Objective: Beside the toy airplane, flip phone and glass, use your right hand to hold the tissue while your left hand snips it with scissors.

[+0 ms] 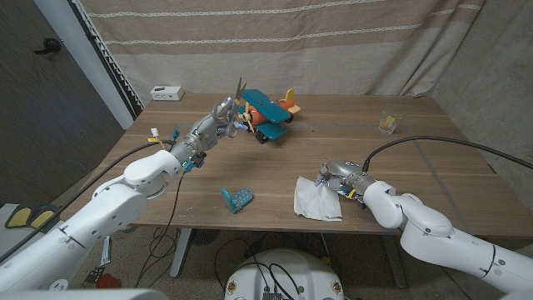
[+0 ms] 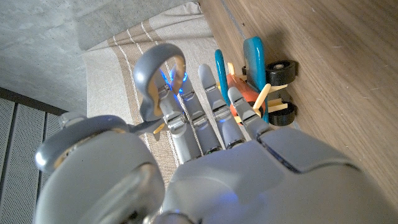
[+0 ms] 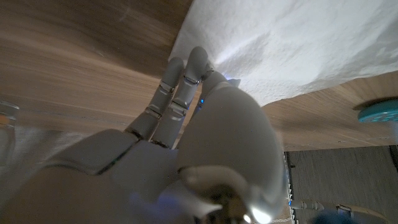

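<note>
Table: long brown wooden table (image 1: 433, 167), its far edge against a beige striped cloth backdrop (image 1: 275, 37).
Left arm: white arm (image 1: 100, 204) reaching from the near left corner toward the far middle of the table, raised above the wood.
Right arm: white arm (image 1: 433, 229) coming in from the near right corner, lying low over the table.
Toy airplane: blue and orange toy biplane with black wheels (image 1: 271, 115), standing at the far middle, just beyond the left hand; the left wrist view shows its wheels (image 2: 281, 70) on the wood past the fingertips.
Tissue: white crumpled paper tissue (image 1: 317, 199), lying flat near the front edge, right of centre, well apart from the airplane.
Left hand: grey hand (image 1: 218, 118), fingers (image 2: 211, 102) closed through the handles of the scissors, held in the air right beside the airplane.
Right hand: grey hand (image 1: 336, 175), fingers (image 3: 180, 87) together and stretched out, tips pressing the far right edge of the tissue (image 3: 292, 43).
Scissors: grey-handled scissors (image 1: 236, 98), blades pointing up; handle loop (image 2: 160, 71) close to the camera.
Flip phone: teal flip phone (image 1: 236, 199), half folded, near the front edge just left of the tissue.
Glass: small clear drinking glass (image 1: 388, 121), far right, well apart from the rest.
White box: small white box (image 1: 167, 93) at the far left corner.
</note>
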Motion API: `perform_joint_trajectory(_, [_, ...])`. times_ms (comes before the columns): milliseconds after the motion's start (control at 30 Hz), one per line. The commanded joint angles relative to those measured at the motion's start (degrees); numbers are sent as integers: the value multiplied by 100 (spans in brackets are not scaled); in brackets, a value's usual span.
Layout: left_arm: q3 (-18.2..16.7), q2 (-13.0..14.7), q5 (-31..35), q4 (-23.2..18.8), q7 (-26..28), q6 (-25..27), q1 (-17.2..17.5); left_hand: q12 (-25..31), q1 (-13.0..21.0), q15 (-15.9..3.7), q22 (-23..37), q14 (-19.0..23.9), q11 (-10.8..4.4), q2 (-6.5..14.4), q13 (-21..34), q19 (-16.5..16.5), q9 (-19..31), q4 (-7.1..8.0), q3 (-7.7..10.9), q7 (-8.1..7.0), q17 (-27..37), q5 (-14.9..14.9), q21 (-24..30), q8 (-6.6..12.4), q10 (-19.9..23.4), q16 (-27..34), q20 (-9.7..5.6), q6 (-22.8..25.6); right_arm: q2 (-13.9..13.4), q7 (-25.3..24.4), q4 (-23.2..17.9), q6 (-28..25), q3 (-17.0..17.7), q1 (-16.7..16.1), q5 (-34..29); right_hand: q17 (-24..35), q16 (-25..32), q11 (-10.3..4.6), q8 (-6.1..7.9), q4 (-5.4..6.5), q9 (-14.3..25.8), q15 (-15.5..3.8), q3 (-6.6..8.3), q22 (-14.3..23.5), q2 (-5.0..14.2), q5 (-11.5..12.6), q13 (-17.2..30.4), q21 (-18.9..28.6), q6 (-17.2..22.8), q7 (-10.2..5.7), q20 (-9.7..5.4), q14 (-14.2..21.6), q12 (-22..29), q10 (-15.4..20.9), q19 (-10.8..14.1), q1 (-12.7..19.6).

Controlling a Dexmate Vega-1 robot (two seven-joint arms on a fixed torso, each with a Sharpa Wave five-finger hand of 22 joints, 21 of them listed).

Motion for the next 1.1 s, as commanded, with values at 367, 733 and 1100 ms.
perform_joint_trajectory(367, [-16,-11,71,-133,128,-45,111,22,91,-729,17,56,-356,27,618,52,32,17,-15,8,16,60,-43,-13,369,29,-17,30,499,-1494,-188,-5,1318,-764,1705,43,-61,79,-24,-38,14,-452,155,-204,-82,0,-38,-34,106,5,-640,57,93,100,149,36])
perform_joint_trajectory(733, [-20,-55,81,-158,181,-75,164,20,105,-729,18,46,-355,33,617,48,9,23,-15,14,21,65,-58,-29,360,21,-15,44,22,-1271,-291,194,1315,-651,2120,-266,-464,-18,-183,-1,158,-467,156,-449,-201,-56,-4,33,-260,-66,-655,-36,119,-127,53,-214])
perform_joint_trajectory(1100, [-39,-48,79,-135,140,-109,186,16,114,-729,19,42,-355,35,612,47,48,30,-16,12,25,69,-69,-20,353,16,-16,21,-585,-760,-259,689,1082,-428,2161,-1145,-1550,63,-646,27,192,-495,-37,-1109,-548,322,-1157,124,-1032,-339,-708,-194,-518,180,-113,-792])
